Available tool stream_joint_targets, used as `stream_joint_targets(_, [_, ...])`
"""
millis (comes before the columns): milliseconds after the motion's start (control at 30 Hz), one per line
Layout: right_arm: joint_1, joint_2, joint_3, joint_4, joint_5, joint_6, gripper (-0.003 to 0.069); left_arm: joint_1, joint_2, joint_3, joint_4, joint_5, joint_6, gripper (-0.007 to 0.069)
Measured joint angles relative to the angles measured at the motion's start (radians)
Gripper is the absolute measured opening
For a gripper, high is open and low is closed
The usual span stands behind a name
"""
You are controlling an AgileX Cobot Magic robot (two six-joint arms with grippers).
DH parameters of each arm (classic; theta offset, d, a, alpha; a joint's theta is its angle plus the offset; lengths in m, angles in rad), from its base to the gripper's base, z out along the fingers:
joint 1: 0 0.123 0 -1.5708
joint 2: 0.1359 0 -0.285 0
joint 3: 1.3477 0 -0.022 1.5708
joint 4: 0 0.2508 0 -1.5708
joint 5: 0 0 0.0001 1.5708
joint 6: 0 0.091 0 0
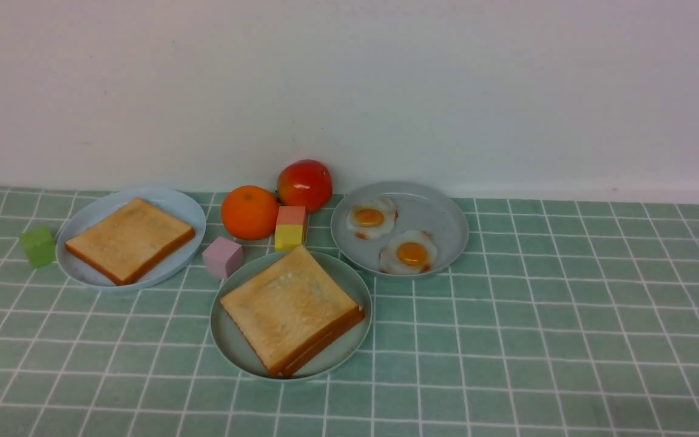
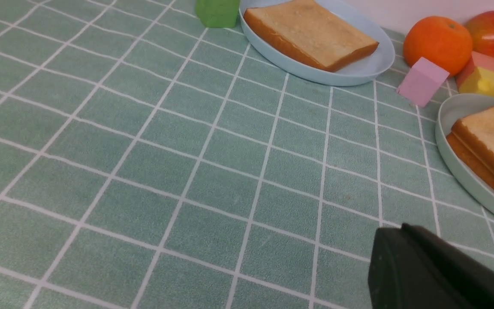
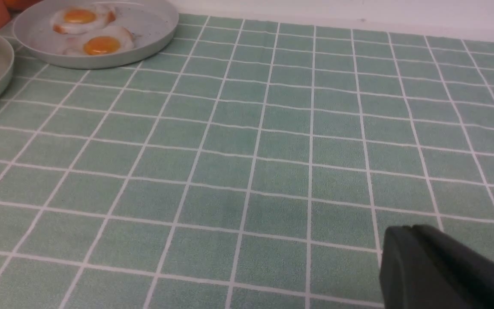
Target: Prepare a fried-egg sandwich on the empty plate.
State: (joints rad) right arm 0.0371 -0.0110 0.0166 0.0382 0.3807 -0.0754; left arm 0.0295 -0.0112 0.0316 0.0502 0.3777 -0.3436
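The fried-egg sandwich (image 1: 292,308), two square golden toast slices with brown crusts stacked one on the other, lies on the round pale mint-green plate (image 1: 233,347); no white of an egg shows at the seam between the slices, so I cannot tell if an egg is inside. In the left wrist view this plate is well ahead of the left claw (image 2: 440,270), and in the right wrist view only its rim shows far from the right claw (image 3: 444,270). Of each claw only one dark finger enters its picture, so I cannot tell how far either is open, and nothing is seen in their hold. The risk, I judge, is that the top slice slides off its partner if a claw pushes it from the side, because it already sits a little shifted. Another risk is to knock the pink cube (image 1: 222,257) or the yellow-and-red block (image 1: 290,228), which stand just beside the plate. The grey speckled plate (image 1: 440,212) with two fried eggs (image 1: 392,235) is also close. I see no brand, label or writing anywhere.
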Motion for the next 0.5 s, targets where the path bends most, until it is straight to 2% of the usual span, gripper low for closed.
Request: stream_joint_targets(500, [0.0,0.0,0.0,0.0,0.002,0.0,0.0046,0.0,0.0,0.0,0.001,0.0,0.0,-0.0013])
